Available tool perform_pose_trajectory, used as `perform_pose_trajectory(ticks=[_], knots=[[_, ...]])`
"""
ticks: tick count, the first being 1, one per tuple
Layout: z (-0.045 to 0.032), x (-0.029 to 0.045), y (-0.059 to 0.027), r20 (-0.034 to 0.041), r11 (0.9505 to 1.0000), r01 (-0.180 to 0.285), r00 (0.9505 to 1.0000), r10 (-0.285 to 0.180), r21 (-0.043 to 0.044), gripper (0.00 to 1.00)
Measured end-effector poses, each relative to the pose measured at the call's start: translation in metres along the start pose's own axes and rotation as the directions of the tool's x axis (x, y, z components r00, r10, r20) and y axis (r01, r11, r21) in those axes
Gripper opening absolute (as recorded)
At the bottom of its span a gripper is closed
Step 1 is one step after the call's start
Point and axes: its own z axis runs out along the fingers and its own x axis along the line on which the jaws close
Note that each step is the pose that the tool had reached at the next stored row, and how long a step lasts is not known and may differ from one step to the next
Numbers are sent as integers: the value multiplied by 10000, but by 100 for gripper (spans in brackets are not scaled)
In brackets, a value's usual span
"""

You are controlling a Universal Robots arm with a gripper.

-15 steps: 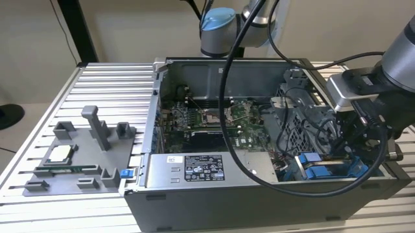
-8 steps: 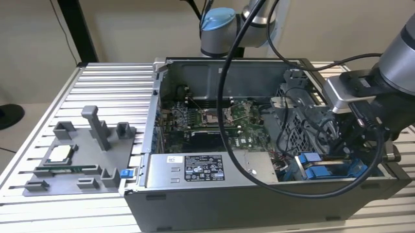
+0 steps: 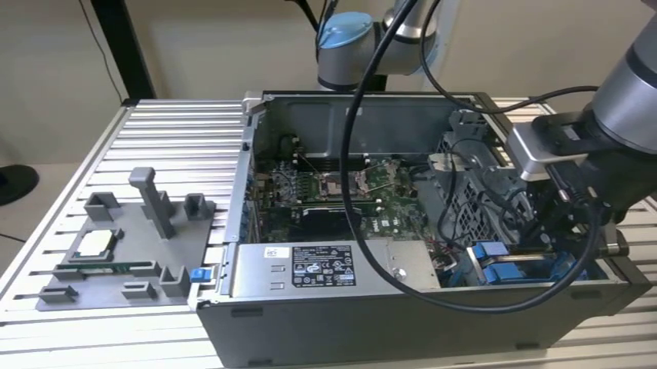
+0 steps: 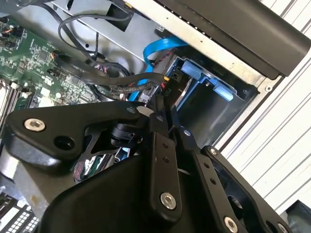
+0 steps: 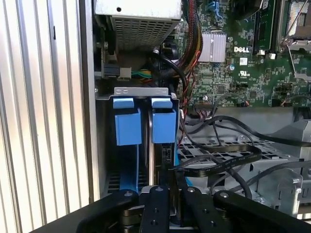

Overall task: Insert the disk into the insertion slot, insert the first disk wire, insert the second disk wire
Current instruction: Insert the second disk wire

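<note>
- Ribbed metal surface [image 3: 154,131] carries an open computer case [image 3: 308,323]. Beside the case, on the exterior view's left, sits a grey parts tray [image 3: 123,254].
- Inside the case are a green circuit board [image 3: 328,192] and a boxy grey power supply [image 3: 308,269] with a white sticker.
- A robot arm reaches down into the case corner on the exterior view's right, where the insertion slot [image 3: 513,265] sits with its blue plastic tabs.
- In the first wrist view the disk [image 5: 164,125] appears seated in that slot. Its blue carrier stands upright just beside a second blue tab.
- The tool [image 5: 168,182] hangs right over the disk's exposed end. Its fingers are pressed together and seem to pinch the end of a black wire [image 5: 218,160], which loops away across the perforated metal cage.
- In the second wrist view the tool [image 4: 163,104] points at the same corner. A blue ribbon cable [image 4: 160,48] curves close by.
- The work looks to be at the wire stage, with the plug nearly at the disk's socket. Whether it has gone home cannot be seen.
- To do this well, the plug should meet the socket square and level, and be pushed straight along the socket's axis with gentle, steady force.
- The loose loop and the blue cable should stay clear of the fingers, since a snag could twist the plug off line.
</note>
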Motion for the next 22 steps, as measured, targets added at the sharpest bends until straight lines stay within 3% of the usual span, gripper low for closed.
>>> perform_pose_trajectory(ticks=[12, 17, 22], knots=[[30, -5, 11, 2, 9999, 25, 10000, -25, 157, 0], [92, 6, 22, -17, 9997, 41, 10000, -41, 252, 0], [109, 6, 24, -56, 9997, 48, 10000, -47, 256, 0]])
